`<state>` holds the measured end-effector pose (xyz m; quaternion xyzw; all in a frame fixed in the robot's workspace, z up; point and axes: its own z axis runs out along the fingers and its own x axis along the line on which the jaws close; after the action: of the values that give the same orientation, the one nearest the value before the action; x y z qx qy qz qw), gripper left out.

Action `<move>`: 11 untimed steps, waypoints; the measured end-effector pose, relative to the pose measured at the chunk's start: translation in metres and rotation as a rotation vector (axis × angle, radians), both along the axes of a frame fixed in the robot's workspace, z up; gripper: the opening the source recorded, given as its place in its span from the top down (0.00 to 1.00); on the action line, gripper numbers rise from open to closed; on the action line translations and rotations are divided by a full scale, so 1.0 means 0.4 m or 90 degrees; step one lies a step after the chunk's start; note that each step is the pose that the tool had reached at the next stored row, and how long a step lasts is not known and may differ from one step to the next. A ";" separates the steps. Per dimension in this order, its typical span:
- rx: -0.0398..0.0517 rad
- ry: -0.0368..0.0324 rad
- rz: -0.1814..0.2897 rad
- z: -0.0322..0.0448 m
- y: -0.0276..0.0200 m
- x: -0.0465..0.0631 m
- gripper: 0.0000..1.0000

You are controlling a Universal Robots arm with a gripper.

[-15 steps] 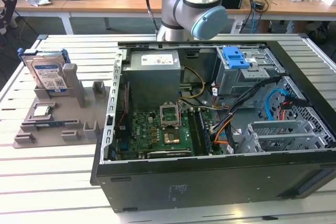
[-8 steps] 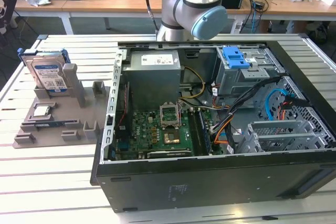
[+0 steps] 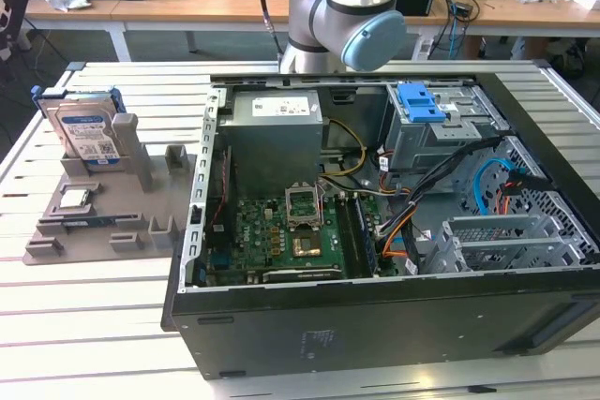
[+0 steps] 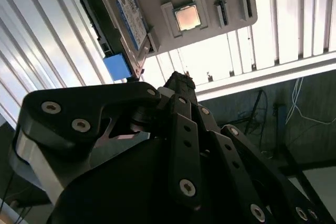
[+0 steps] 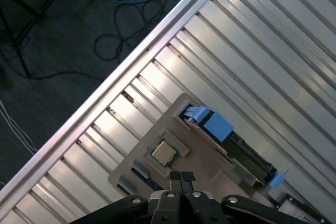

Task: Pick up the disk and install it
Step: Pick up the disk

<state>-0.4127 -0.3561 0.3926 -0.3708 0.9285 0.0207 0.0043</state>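
In the first wrist view the tool [image 5: 180, 177] is nearest, its black fingers pressed together at the tips and gripping nothing. It hangs above a grey holder [image 5: 210, 174], clear of everything on it. One small square chip [image 5: 164, 153] lies flat in a pocket of the holder.

Past the chip, one disk [image 4: 123, 19] stands on its long edge in a slot at the holder's end. It is a flat silver drive with a white-and-blue label and a blue plastic frame, whose tabs stick out at the corners. The first wrist view shows the disk edge-on, so its label is hidden there. In the exterior view the slot's grey wall covers its lower part.

The holder rests on a slatted metal bench [image 3: 94, 325], towards the exterior view's left. To its right on the bench lies one open computer case [image 3: 375, 316], with one blue bracket [image 3: 419, 100] at a drive bay. Behind the case stands the arm [image 3: 347, 7], cut off by the frame's top.
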 end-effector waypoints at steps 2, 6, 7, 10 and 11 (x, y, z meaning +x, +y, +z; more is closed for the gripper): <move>0.0000 0.0000 0.020 0.000 0.000 0.000 0.90; 0.0000 0.0000 0.057 0.000 0.000 0.000 0.90; 0.0000 0.0000 0.064 0.000 0.000 0.000 0.90; 0.0000 0.0000 0.086 0.000 0.000 0.000 0.90; 0.0000 0.0000 0.092 0.000 0.000 0.000 0.90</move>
<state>-0.4127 -0.3561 0.3926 -0.4367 0.8994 0.0209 0.0028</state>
